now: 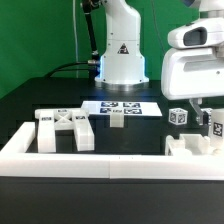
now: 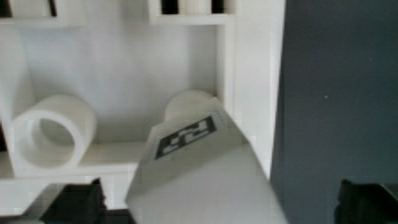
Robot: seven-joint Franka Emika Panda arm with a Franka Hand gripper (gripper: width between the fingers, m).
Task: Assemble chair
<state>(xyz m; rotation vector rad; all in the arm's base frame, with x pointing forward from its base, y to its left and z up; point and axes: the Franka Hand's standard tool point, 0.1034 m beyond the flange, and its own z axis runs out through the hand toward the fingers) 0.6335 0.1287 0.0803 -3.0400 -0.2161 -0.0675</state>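
In the wrist view a white chair leg [image 2: 199, 165] with a black-and-white tag stands up toward the camera between my two dark fingers [image 2: 71, 200]. There is a gap on each side, so my gripper [image 2: 217, 200] is open around it without touching. Below it lies the white seat part [image 2: 107, 90] with a round socket [image 2: 54, 135]. In the exterior view my gripper [image 1: 205, 110] hangs at the right over the tagged leg [image 1: 214, 126] and the seat part [image 1: 190, 146]. The X-braced back panel [image 1: 65, 128] lies at the left.
A small tagged cube [image 1: 178, 117] stands just left of my gripper. A small white block [image 1: 117, 121] lies near the marker board [image 1: 120, 106] in front of the robot base [image 1: 122, 50]. The long white barrier wall [image 1: 100, 165] runs along the front.
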